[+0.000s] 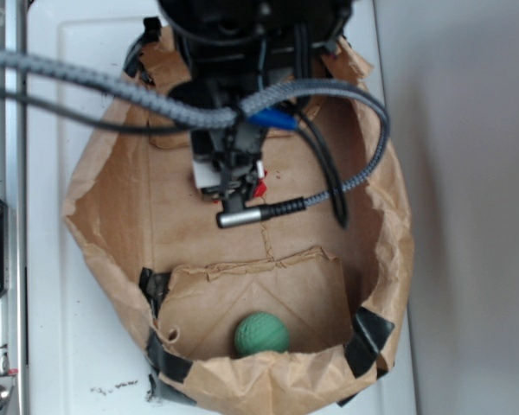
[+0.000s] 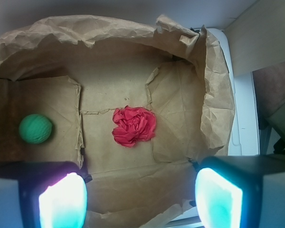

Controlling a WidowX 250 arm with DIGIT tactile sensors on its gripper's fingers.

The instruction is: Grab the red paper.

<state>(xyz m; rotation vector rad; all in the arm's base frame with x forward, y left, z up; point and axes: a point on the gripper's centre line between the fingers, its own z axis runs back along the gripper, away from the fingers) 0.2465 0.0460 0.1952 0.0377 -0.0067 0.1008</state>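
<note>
Wrist view, nearest first: two glowing fingers point(image 2: 62, 202) of the end effector point(image 2: 140, 199) at bottom left and bottom right of frame, spread wide, nothing between them. Released, empty.

Beyond, frame centre: red paper point(image 2: 134, 126) lying on the floor of the flattened brown paper bag point(image 2: 104, 95). Crumpled, rose-like, roughly round, slightly wider than tall; no strong long axis worth aligning to. Sits above the gap between the fingers, a touch left of midline. Judged: mostly straight descent needed, little sideways correction.

Further left, mid-height: green ball point(image 2: 35, 128), well apart from the wad, past a torn fold of the bag. Not likely in the way.

Farthest: crumpled bag walls along top and right of frame; strip of white desk point(image 2: 240, 114) at right.

Exterior view: arm, cables and camera barrel cover the wad; only a red sliver point(image 1: 261, 185) beside the end effector point(image 1: 229, 177), upper centre. Ball point(image 1: 261, 335) at lower centre. Height over wad unclear there; finger spread unreadable.
</note>
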